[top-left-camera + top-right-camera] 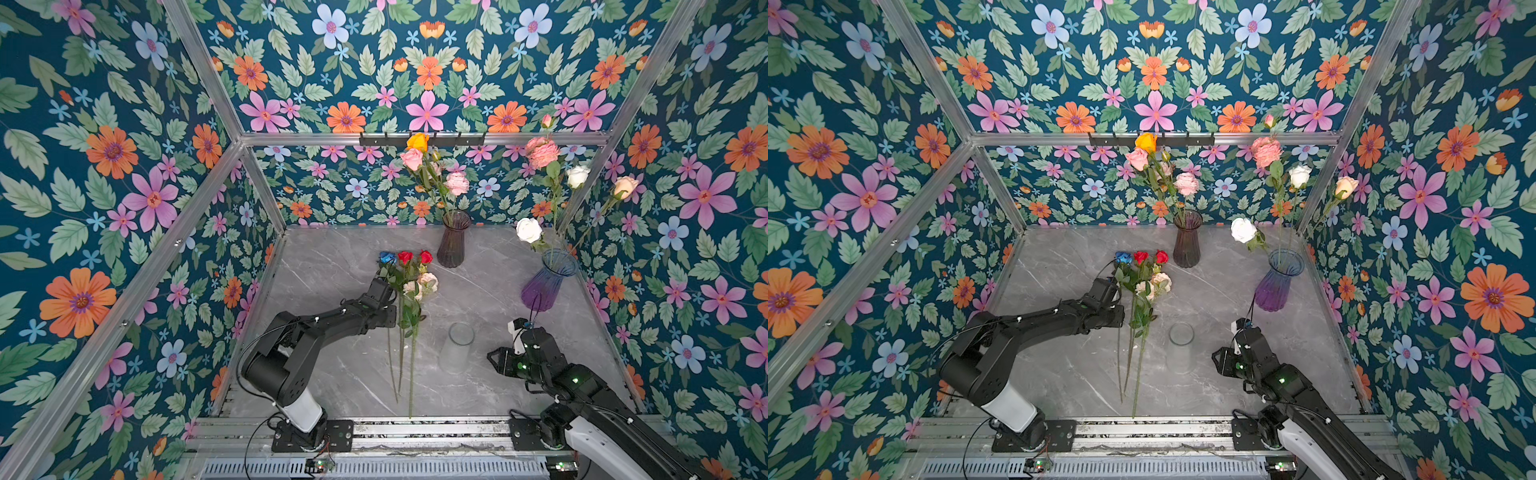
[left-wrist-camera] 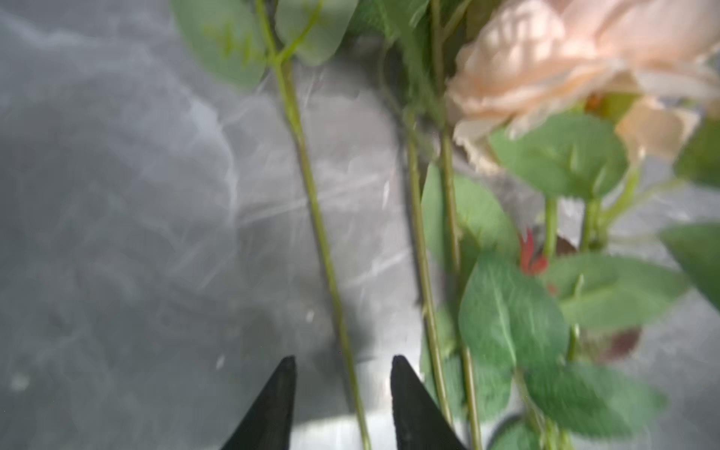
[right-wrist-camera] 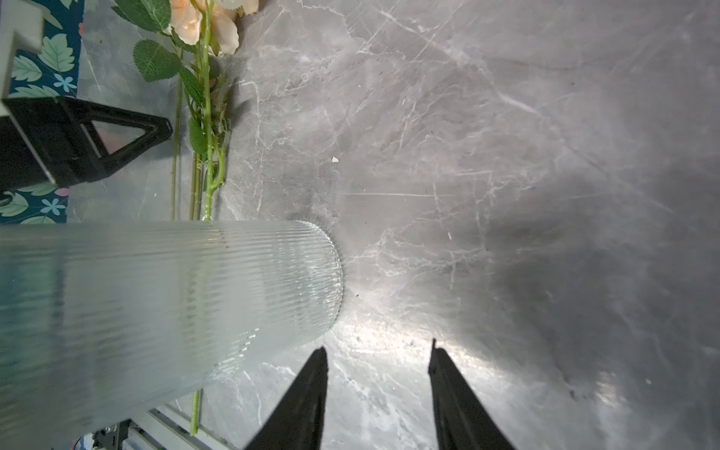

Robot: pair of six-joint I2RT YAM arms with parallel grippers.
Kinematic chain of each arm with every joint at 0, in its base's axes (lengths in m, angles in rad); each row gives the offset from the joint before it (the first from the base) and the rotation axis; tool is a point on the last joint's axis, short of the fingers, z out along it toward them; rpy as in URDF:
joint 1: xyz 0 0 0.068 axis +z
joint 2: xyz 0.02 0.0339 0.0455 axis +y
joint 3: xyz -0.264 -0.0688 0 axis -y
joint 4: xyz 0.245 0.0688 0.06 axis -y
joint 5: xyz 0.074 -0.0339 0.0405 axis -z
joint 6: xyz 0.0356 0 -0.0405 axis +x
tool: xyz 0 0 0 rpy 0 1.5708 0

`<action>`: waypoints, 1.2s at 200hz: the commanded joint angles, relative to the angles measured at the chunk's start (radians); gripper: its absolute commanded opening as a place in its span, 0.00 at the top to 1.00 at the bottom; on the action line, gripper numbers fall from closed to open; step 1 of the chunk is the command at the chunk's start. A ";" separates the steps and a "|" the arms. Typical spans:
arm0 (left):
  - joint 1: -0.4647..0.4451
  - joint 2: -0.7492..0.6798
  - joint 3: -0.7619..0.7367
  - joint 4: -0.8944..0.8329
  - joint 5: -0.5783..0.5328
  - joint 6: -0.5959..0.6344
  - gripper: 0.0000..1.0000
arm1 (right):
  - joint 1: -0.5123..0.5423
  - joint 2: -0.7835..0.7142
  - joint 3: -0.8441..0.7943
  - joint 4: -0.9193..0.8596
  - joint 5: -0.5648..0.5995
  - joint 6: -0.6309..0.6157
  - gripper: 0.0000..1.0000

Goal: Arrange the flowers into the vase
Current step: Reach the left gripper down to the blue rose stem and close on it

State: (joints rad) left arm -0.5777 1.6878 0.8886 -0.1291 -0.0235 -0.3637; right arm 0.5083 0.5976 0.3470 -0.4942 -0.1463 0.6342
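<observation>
left tool: jaws apart astride one green stem, unpinched | flowers: lying mid-frame on tabletop in a top view | right tool: parted, empty, beside ribbed glass vase | advice: pinch that stem alone, clear of leaves

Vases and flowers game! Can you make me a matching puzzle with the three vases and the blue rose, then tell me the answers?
Things:
1. clear vase
2. purple vase
3. dark vase
4. blue rose

States:
A. lying on the table
B. holds the orange-yellow flower
C. empty
D. holds white flowers

Pairs: 1-C, 2-D, 3-B, 4-A
</observation>
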 commanded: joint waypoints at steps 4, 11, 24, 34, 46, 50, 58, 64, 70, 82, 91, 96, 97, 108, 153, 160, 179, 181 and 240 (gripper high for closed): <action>0.001 0.078 0.090 -0.115 -0.085 0.069 0.60 | 0.000 -0.010 -0.002 0.021 0.019 -0.008 0.55; 0.001 0.098 0.112 -0.140 -0.109 0.078 0.60 | 0.001 -0.013 -0.003 0.020 0.019 -0.009 0.55; 0.001 0.132 0.153 -0.186 -0.151 0.094 0.65 | 0.001 -0.020 -0.005 0.019 0.022 -0.007 0.55; 0.001 0.155 0.178 -0.216 -0.180 0.105 0.66 | 0.000 -0.028 -0.006 0.019 0.022 -0.006 0.55; 0.000 0.180 0.205 -0.251 -0.176 0.116 0.66 | 0.001 -0.036 -0.008 0.018 0.022 -0.006 0.55; -0.001 0.189 0.212 -0.260 -0.169 0.116 0.66 | 0.000 -0.037 -0.009 0.017 0.022 -0.006 0.55; -0.004 0.200 0.220 -0.267 -0.154 0.116 0.66 | 0.001 -0.039 -0.010 0.017 0.022 -0.006 0.55; -0.006 0.206 0.222 -0.273 -0.147 0.116 0.66 | 0.000 -0.039 -0.010 0.017 0.022 -0.006 0.55; -0.009 0.209 0.224 -0.280 -0.146 0.114 0.66 | 0.001 -0.041 -0.010 0.017 0.021 -0.006 0.56; -0.013 0.210 0.225 -0.296 -0.156 0.111 0.69 | 0.001 -0.041 -0.010 0.017 0.020 -0.007 0.56; -0.014 0.203 0.218 -0.306 -0.165 0.108 0.74 | 0.001 -0.042 -0.012 0.017 0.019 -0.007 0.55; -0.013 0.197 0.214 -0.309 -0.169 0.106 0.76 | 0.000 -0.043 -0.011 0.018 0.019 -0.007 0.56; -0.013 0.196 0.212 -0.309 -0.170 0.106 0.78 | 0.001 -0.044 -0.012 0.017 0.019 -0.007 0.56; -0.013 0.176 0.196 -0.314 -0.164 0.102 0.86 | 0.000 -0.046 -0.013 0.017 0.018 -0.007 0.55; -0.003 0.087 0.123 -0.295 -0.078 0.085 0.94 | 0.001 -0.056 -0.015 0.017 0.017 -0.007 0.56; 0.003 0.076 0.114 -0.290 -0.063 0.083 0.97 | 0.000 -0.058 -0.016 0.017 0.016 -0.009 0.56; 0.010 0.045 0.103 -0.281 -0.052 0.074 1.00 | -0.001 -0.064 -0.017 0.017 0.019 -0.008 0.56; 0.011 0.039 0.101 -0.280 -0.052 0.074 1.00 | 0.001 -0.064 -0.017 0.015 0.019 -0.009 0.56; 0.020 -0.158 0.107 -0.296 -0.058 0.055 1.00 | 0.001 -0.070 -0.019 0.013 0.020 -0.008 0.56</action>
State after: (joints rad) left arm -0.5610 1.5745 0.9810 -0.3901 -0.0826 -0.2977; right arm 0.5083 0.5274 0.3283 -0.4965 -0.1287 0.6342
